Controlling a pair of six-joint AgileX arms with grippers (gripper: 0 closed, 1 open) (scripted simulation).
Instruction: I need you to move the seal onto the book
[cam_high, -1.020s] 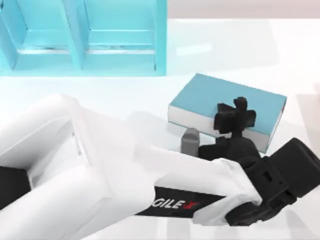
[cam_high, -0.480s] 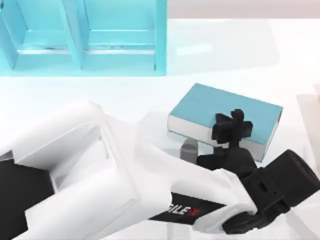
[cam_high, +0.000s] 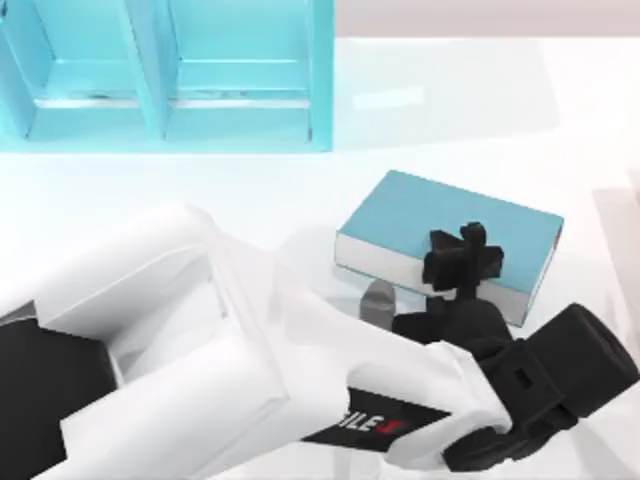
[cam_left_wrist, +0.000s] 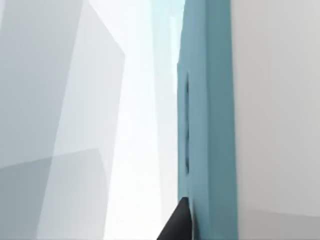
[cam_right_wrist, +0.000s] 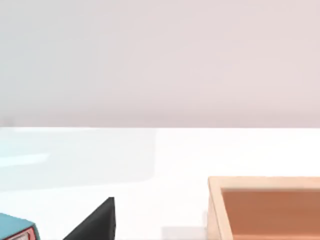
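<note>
You have the cyan shelf (cam_high: 170, 75) behind and left of the book (cam_high: 430, 225). Your left gripper (cam_high: 462, 262) hangs over the book's near edge; I cannot tell its grip, and the seal is hidden.

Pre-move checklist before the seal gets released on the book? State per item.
1. Left gripper over the book: ok, above the cover near its front edge in the top view.
2. Seal in the grip: cannot tell, the gripper body hides it.
3. Book flat on the table, cover up: ok.
4. Bare cover left for the seal: ok, most of the teal cover is free.
5. Grey object by the book's front edge: cannot tell what it is, or whether it touches the book.
6. Right arm out of the way: ok, parked by a wooden tray.
</note>
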